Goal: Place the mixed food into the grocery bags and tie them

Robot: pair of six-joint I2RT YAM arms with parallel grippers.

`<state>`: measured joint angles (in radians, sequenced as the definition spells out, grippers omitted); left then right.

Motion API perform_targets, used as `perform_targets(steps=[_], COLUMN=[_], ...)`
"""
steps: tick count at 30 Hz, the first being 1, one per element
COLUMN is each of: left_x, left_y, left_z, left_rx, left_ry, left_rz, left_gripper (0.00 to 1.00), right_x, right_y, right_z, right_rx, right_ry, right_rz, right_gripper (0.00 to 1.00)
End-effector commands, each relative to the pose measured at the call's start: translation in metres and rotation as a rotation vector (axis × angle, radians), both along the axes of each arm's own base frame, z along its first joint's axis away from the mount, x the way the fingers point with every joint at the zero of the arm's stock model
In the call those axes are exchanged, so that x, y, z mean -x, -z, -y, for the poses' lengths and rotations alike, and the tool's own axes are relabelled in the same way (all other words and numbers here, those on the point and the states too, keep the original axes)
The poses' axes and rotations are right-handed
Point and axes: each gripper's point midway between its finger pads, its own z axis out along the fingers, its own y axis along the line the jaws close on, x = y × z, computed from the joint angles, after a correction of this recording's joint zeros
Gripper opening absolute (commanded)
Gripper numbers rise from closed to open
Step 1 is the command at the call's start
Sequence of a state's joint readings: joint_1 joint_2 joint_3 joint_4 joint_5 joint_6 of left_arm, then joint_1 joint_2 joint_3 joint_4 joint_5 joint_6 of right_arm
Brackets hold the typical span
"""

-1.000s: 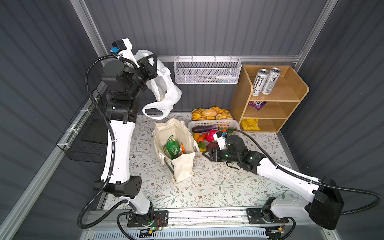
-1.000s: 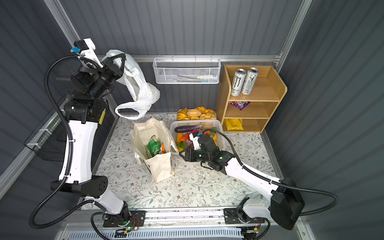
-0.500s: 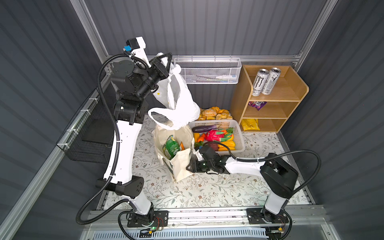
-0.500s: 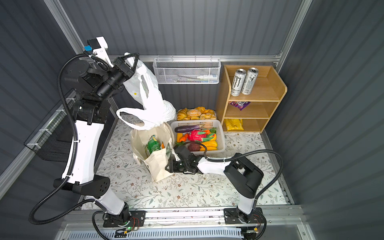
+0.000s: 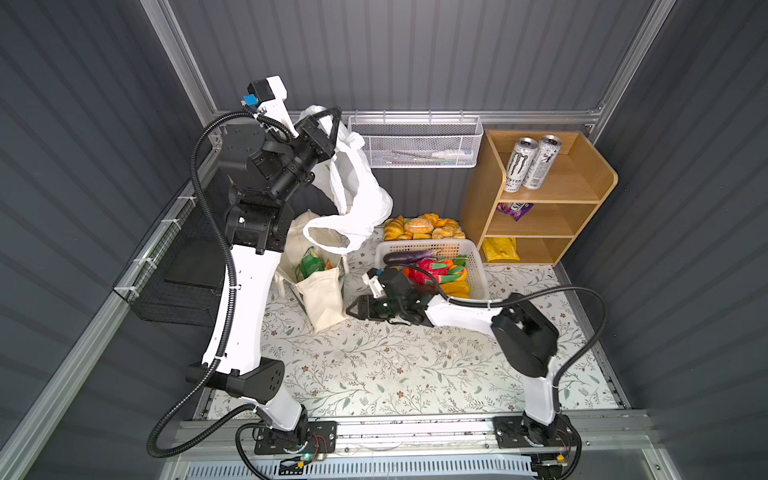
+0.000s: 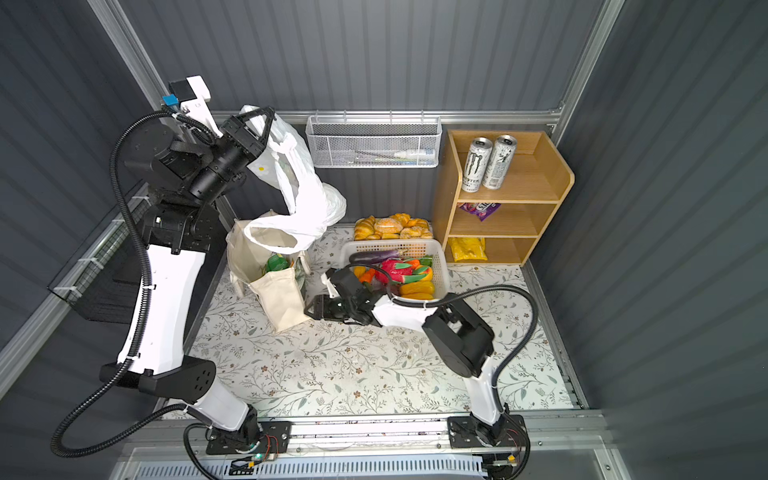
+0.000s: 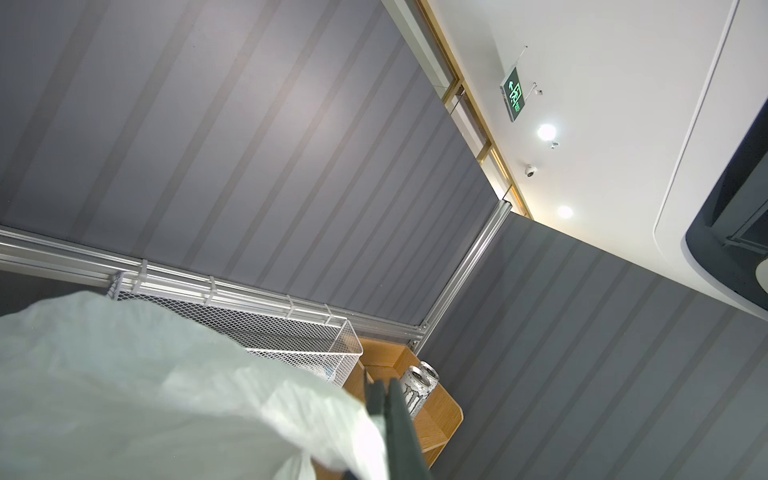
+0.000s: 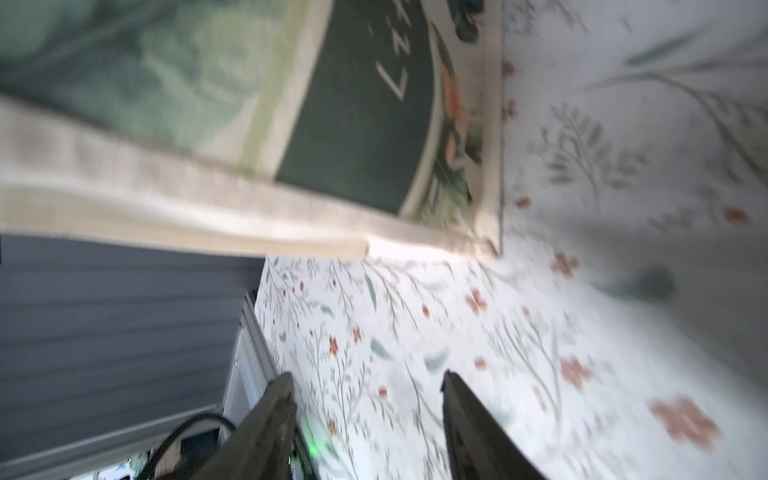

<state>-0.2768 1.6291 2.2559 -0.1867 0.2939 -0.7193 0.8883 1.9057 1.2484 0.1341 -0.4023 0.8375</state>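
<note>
My left gripper [image 5: 332, 114] is raised near the back wall, shut on the top of the white plastic grocery bag [image 5: 357, 195]. The bag hangs down with its mouth over the cream canvas tote [image 5: 322, 297]. In the left wrist view the fingers [image 7: 386, 411] pinch the bag film [image 7: 166, 395]. A green packet [image 5: 309, 266] stands inside the tote. My right gripper [image 5: 353, 307] lies low over the table beside the tote, open and empty; in the right wrist view the gripper [image 8: 365, 386] faces the tote [image 8: 374, 104]. The white basket [image 5: 478, 266] holds an eggplant [image 5: 409, 257] and bright toy produce.
Bread rolls [image 5: 424, 226] lie behind the basket. A wooden shelf [image 5: 582, 199] at back right carries two cans [image 5: 532, 162], a purple packet [image 5: 515, 210] and a yellow packet [image 5: 498, 249]. A wire basket [image 5: 415, 143] hangs on the back wall; a black mesh rack [image 5: 178, 291] lines the left side.
My left gripper has carried the plastic bag rightward until it hangs over the tote. My right arm has folded and swung left from the basket's front to the tote's side.
</note>
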Motion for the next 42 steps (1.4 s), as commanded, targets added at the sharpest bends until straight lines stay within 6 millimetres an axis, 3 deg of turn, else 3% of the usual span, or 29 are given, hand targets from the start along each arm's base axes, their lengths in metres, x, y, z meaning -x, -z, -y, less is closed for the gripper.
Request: perform_targets(steps=[1, 7, 10, 12, 14, 21, 27, 30, 35, 42], left_x=[0.010, 0.009, 0.008, 0.008, 0.007, 0.008, 0.009, 0.009, 0.010, 0.010], left_y=[-0.004, 0.012, 0.022, 0.027, 0.033, 0.045, 0.048, 0.049, 0.050, 0.052], left_z=[0.005, 0.016, 0.019, 0.022, 0.024, 0.035, 0.039, 0.041, 0.042, 0.043], left_rx=[0.018, 0.007, -0.001, -0.004, 0.000, 0.004, 0.006, 0.008, 0.013, 0.020], left_ry=[0.040, 0.096, 0.109, 0.119, 0.125, 0.159, 0.170, 0.177, 0.182, 0.186], left_rz=[0.021, -0.019, -0.044, -0.058, -0.072, -0.102, -0.107, -0.108, -0.107, -0.108], left_gripper=[0.00, 0.00, 0.00, 0.00, 0.00, 0.00, 0.00, 0.00, 0.00, 0.00], right_x=[0.005, -0.020, -0.039, -0.052, -0.067, -0.098, -0.106, -0.103, -0.094, -0.074], right_y=[-0.044, -0.068, -0.068, -0.066, -0.058, -0.016, 0.017, 0.023, 0.031, 0.031], right_z=[0.057, 0.206, 0.286, 0.323, 0.346, 0.384, 0.378, 0.374, 0.370, 0.370], right_rx=[-0.021, 0.286, 0.475, 0.531, 0.536, 0.696, 0.684, 0.667, 0.640, 0.602], right_ry=[0.067, 0.378, 0.562, 0.654, 0.704, 0.721, 0.644, 0.627, 0.609, 0.626], right_rz=[0.046, 0.156, 0.160, 0.146, 0.103, 0.009, -0.063, -0.069, -0.083, -0.092], right_gripper=[0.60, 0.68, 0.73, 0.76, 0.76, 0.77, 0.67, 0.54, 0.24, 0.04])
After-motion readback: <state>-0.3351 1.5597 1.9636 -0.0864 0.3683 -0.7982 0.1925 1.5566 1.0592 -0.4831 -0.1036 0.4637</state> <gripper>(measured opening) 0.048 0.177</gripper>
